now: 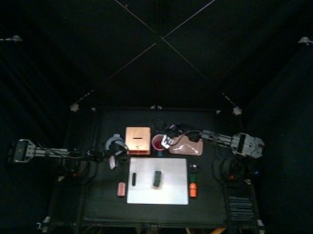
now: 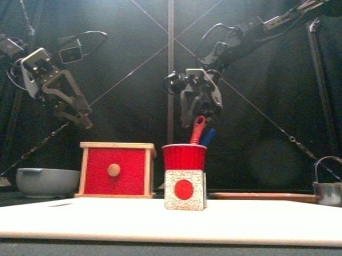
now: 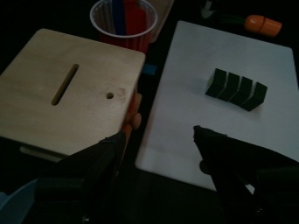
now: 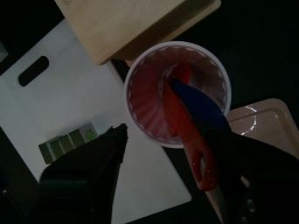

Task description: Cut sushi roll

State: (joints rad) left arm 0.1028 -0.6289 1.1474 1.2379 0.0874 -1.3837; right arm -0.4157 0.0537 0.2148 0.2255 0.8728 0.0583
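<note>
- Nearest the front edge of the surface (image 1: pixel 91 196) lies the white cutting board (image 1: pixel 156 180); in the front view it is a pale strip across the foreground.
- The sushi roll (image 3: pixel 237 87) lies on that board as a short row of dark pieces side by side, untouched by either arm; from above it is a small dark mark (image 1: pixel 156 177) near the board's middle.
- A stubby orange carrot (image 1: pixel 121 188) lies just off the board on one side, a pinkish-red cylinder on the other.
- Behind the board stand a wooden box with a slot in its lid (image 3: pixel 73 83), red-fronted in the front view (image 2: pixel 115 169), and a red cup (image 4: pixel 183 92) holding a red-handled and a blue-handled tool.
- A grey bowl (image 2: pixel 47 181) sits at the far left.
- The right end effector (image 4: pixel 176 166) hangs over the cup, its jaws apart on either side of the handles, gripping nothing.
- The left end effector (image 3: pixel 162 144) hovers released, spread wide, above the box and board edge.
</note>
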